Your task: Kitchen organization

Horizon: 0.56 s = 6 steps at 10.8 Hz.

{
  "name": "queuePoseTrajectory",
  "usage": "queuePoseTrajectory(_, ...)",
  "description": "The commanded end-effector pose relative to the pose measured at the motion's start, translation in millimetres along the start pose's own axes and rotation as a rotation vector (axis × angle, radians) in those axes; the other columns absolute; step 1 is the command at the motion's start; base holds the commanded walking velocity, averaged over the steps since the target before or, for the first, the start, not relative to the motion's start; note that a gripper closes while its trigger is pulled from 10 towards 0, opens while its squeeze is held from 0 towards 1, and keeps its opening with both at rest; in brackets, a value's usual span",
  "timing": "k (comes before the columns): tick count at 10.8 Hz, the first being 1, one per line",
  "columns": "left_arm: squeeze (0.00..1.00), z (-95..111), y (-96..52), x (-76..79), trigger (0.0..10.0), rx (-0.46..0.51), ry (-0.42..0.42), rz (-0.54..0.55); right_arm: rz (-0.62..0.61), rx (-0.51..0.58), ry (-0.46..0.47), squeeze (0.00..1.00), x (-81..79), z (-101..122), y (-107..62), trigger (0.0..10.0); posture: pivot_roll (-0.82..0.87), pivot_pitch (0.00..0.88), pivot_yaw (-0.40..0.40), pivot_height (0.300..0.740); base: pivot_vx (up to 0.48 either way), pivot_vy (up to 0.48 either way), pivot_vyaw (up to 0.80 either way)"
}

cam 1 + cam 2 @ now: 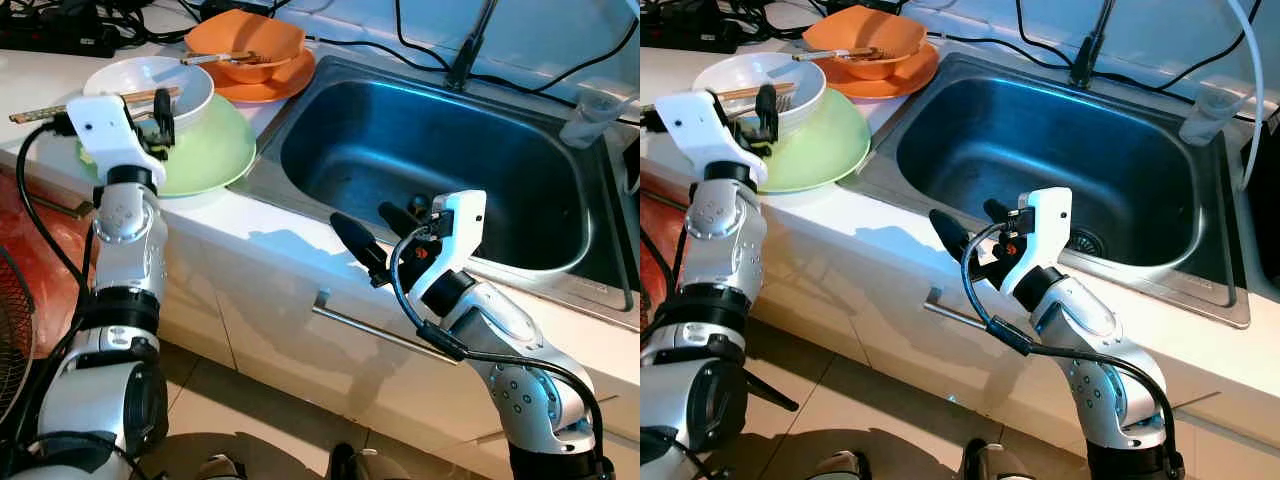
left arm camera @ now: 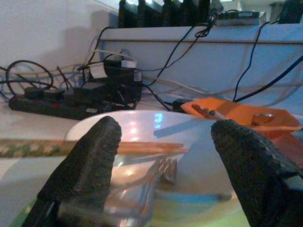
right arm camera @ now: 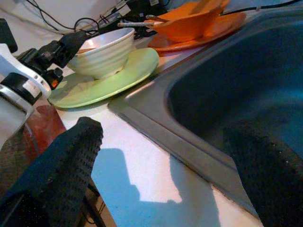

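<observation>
Desk: white countertop point(image 1: 262, 236) with a stainless steel sink point(image 1: 430, 165) set into it; white cabinet fronts below carry a metal bar handle point(image 1: 375, 335).
Floor: pale tiles point(image 1: 250, 420); a reddish surface point(image 1: 35, 260) lies to the robot's left.
Back of desk: a black power strip point(image 2: 57, 106) and a tangle of black cables point(image 2: 156, 80) against a light wall.
Green plate: a light green plate point(image 1: 215, 150) sits at the desk's front edge, just left of the sink.
White bowl: a ribbed white bowl point(image 1: 150, 85) stands on the green plate; chopsticks point(image 1: 95, 103) lie across its rim, and what looks like a metal fork point(image 2: 158, 170) rests inside, though the close view is blurred.
Orange dishes: an orange bowl point(image 1: 245, 45) on an orange plate point(image 1: 275, 85) behind the green plate, with cutlery in it.
Cup: a clear plastic cup point(image 1: 595, 115) on the sink's far right rim.
Left pincer: point(image 2: 165, 165) level with the white bowl's near rim, fingers spread wide, holding nothing.
Right pincer: point(image 1: 378, 238) over the desk's front edge beside the sink's near rim, fingers wide apart, empty.
</observation>
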State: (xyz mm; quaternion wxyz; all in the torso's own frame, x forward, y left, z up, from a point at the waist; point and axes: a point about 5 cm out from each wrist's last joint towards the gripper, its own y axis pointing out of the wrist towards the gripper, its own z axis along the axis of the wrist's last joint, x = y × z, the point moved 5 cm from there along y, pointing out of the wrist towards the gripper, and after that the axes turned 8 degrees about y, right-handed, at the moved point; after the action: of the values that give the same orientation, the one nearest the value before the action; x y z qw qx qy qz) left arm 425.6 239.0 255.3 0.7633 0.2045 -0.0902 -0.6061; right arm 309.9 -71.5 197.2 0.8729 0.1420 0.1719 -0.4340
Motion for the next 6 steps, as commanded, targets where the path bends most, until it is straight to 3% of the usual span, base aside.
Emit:
queuePoseTrajectory(1, 0.00, 3.4, 2.6, 1.7, 0.0, 0.014, -0.011, -0.010, -0.009, 0.008, -0.006, 1.00, 0.7, 3.7, -0.8, 10.0, -0.15, 0.174, -0.068, 0.740, 0.000, 0.000, 0.00)
queuePoseTrajectory(6, 0.00, 4.6, 4.3, 3.6, 0.0, 0.025, -0.029, -0.021, -0.020, 0.016, -0.014, 1.00, 3.4, 5.2, -0.5, 10.0, -0.15, 0.165, -0.065, 0.740, 0.000, 0.000, 0.00)
